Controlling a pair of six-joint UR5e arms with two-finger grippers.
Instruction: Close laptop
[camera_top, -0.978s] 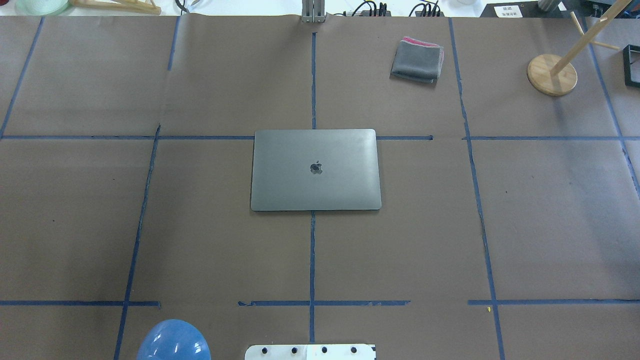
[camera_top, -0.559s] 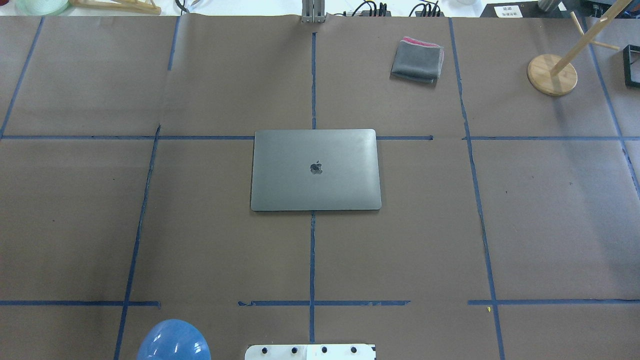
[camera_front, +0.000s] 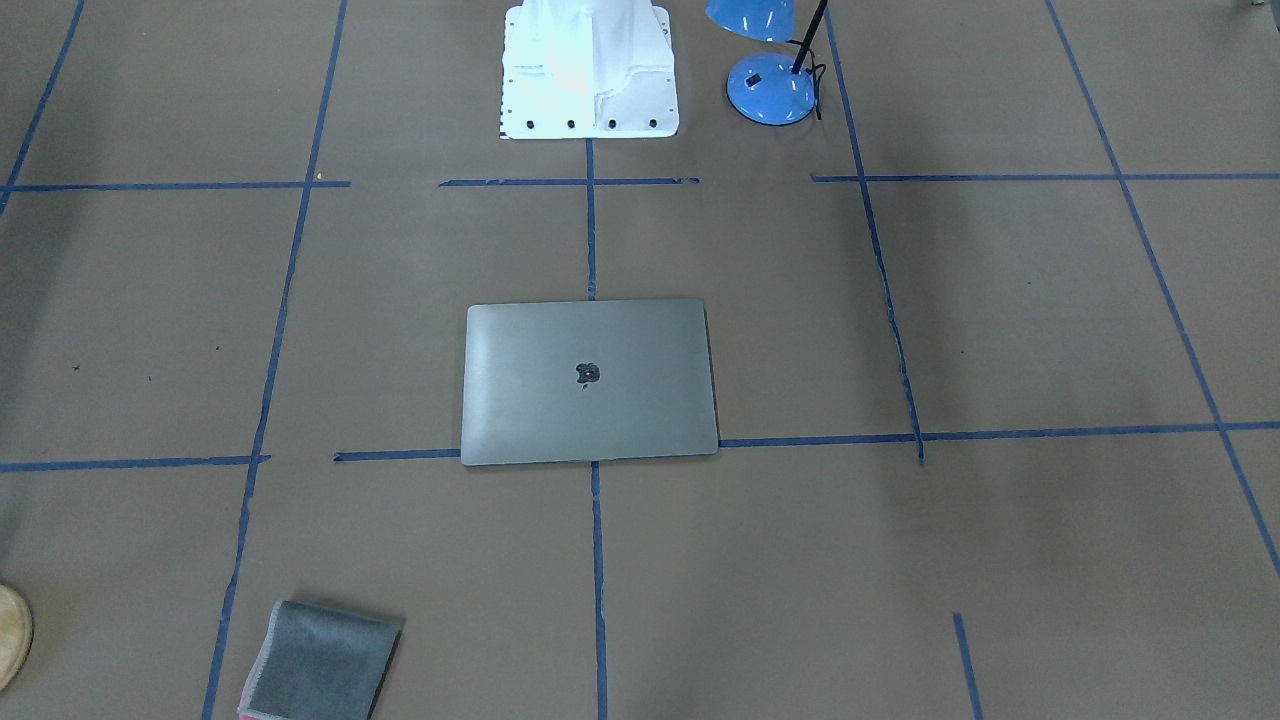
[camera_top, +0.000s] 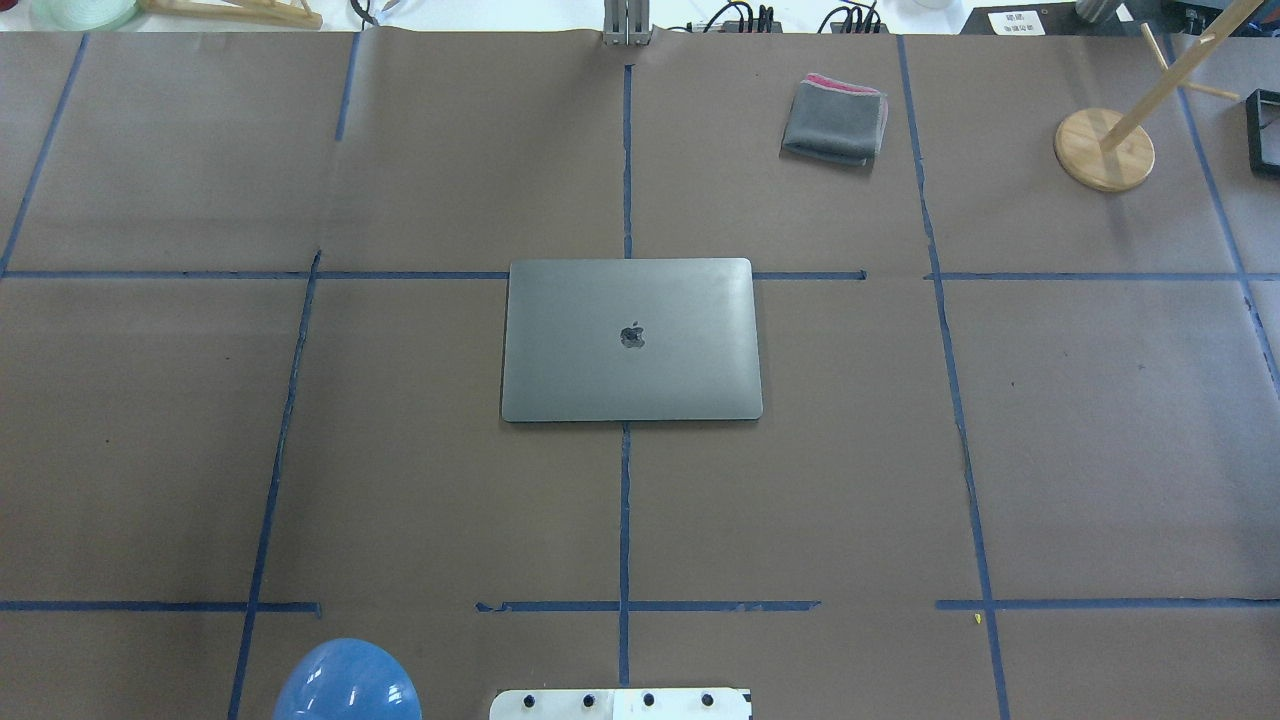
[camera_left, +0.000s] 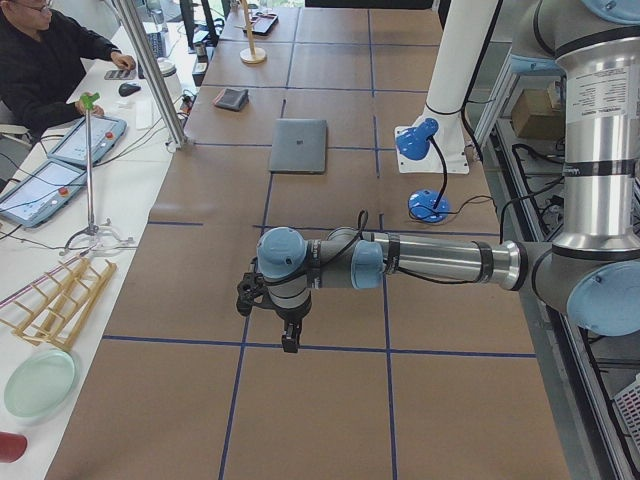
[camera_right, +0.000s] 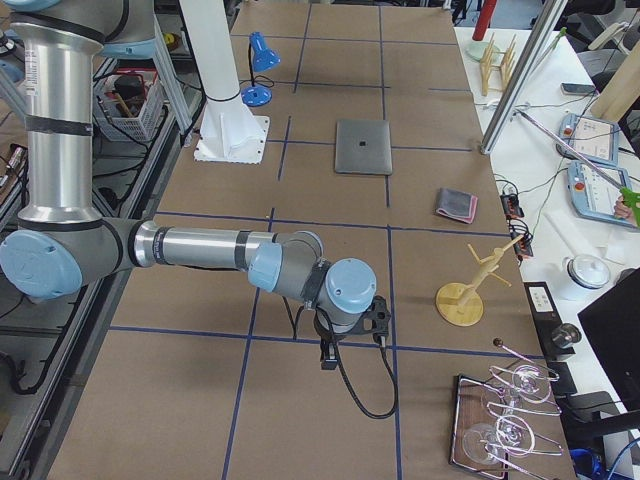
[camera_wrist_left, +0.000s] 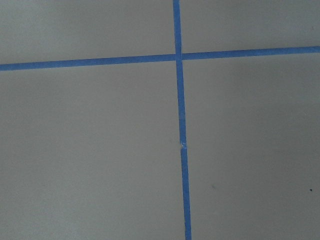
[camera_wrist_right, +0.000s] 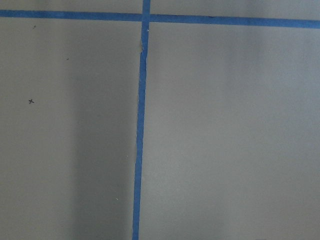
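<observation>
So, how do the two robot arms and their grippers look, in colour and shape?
Both the left arm and the right arm are round silver tubes with grey joints and light blue caps. The left gripper and the right gripper are small and black. A black cable loops below the right wrist; another runs along the left forearm.

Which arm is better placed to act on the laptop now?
Neither clearly: the laptop lies shut in the middle, while left tool and right tool hang far from it at opposite ends.

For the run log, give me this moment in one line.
laptop: closed, flat | left gripper: away from laptop, jaws unclear | right gripper: away from laptop, jaws unclear
</observation>
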